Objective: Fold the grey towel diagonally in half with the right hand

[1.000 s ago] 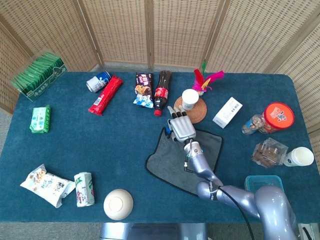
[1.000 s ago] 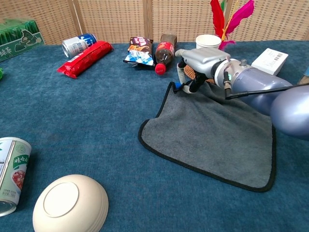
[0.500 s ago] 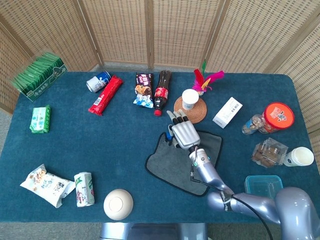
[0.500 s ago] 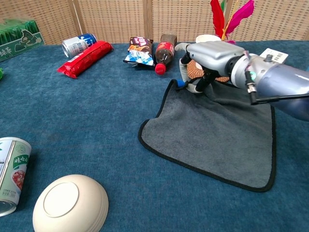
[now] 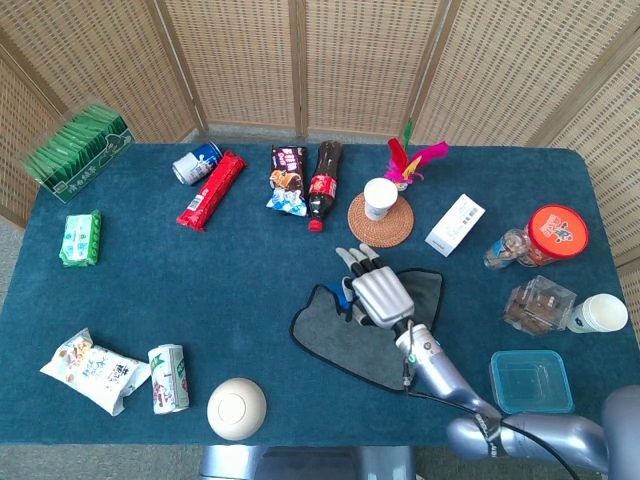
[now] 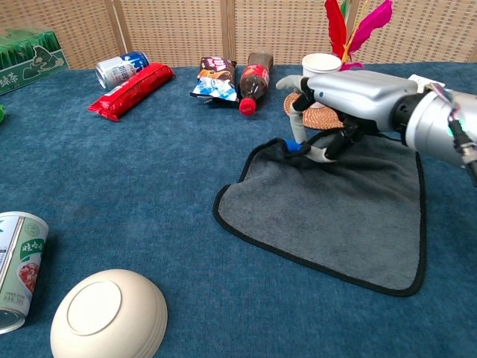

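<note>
Towel: the grey towel (image 6: 328, 216) with black edging lies flat at centre right of the chest view, its far left corner lifted and curled inward.
Right hand: the right hand (image 6: 350, 101) reaches in from the right edge, palm down, its fingers (image 6: 298, 134) pinching that raised corner; in the head view it sits just below frame centre, over the towel's upper part.
Left hand: not seen in either view.
Cup: a white paper cup (image 5: 380, 198) stands on a woven coaster (image 5: 381, 219), just above the towel.
Bottle: a cola bottle (image 5: 323, 183) with a red label lies upper centre; its lettering is too small to read.
Writing: a white box (image 5: 454, 225) at right shows print that I cannot read.
Bowl: an upturned white bowl (image 6: 108, 313) sits lower left.
</note>
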